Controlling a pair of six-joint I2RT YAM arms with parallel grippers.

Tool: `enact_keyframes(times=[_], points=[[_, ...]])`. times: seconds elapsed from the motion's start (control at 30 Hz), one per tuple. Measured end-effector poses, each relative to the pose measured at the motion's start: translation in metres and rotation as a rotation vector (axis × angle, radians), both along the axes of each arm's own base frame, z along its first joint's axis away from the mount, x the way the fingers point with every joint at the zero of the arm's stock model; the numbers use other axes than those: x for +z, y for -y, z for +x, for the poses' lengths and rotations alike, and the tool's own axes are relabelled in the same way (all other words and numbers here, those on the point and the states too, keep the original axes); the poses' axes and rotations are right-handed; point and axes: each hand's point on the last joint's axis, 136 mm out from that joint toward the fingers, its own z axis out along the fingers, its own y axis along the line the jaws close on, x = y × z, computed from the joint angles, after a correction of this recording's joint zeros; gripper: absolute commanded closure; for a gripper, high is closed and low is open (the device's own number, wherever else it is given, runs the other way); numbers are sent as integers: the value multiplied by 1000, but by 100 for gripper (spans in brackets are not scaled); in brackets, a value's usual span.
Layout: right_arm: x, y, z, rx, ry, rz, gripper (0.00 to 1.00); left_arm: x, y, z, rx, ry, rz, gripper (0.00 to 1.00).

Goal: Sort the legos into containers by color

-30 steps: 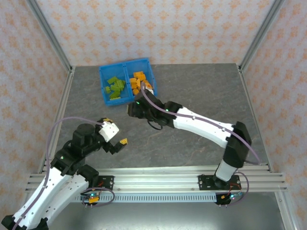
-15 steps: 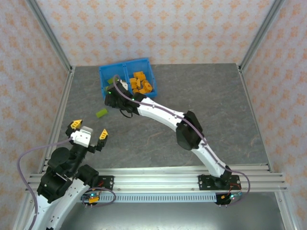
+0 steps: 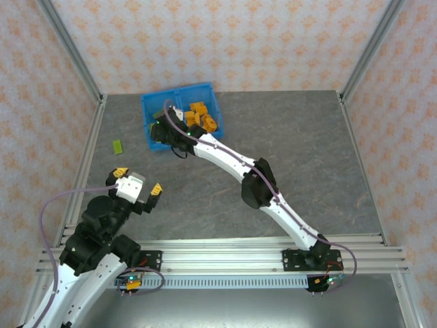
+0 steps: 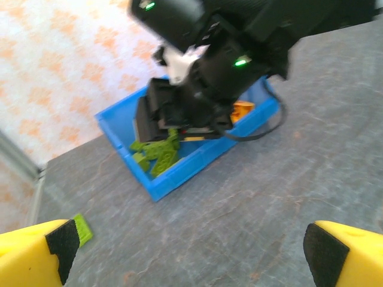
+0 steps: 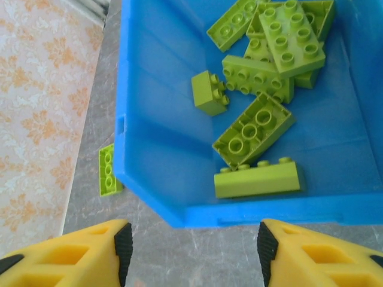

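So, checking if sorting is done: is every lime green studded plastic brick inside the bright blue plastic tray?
No, one lime green brick lies on the grey table, outside the blue tray.

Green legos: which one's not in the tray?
The lone green brick lying flat on the table, left of the tray. All other greens sit in the tray's left compartment.
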Motion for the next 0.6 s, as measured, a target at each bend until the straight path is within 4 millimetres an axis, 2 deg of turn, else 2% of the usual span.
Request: enact_keyframes(times=[0.13, 0.2, 0.27, 0.37, 0.43, 0.53, 0.6], points=[[16, 21, -29, 80, -36, -62, 31, -13, -23, 20, 188, -60, -62, 0], [35, 39, -47, 117, -35, -85, 28, -26, -31, 32, 267, -140, -77, 0], [65, 63, -66, 146, -12, -92, 24, -37, -42, 47, 355, -239, -94, 0], [118, 107, -97, 175, 47, -75, 15, -41, -70, 77, 500, -367, -177, 0], [150, 144, -118, 176, 94, -58, 11, -43, -95, 96, 595, -431, -275, 0], [173, 199, -144, 154, 136, -54, 6, -48, -129, 118, 716, -491, -404, 0], [173, 232, -157, 131, 144, -72, 3, -58, -144, 129, 768, -542, -456, 0]])
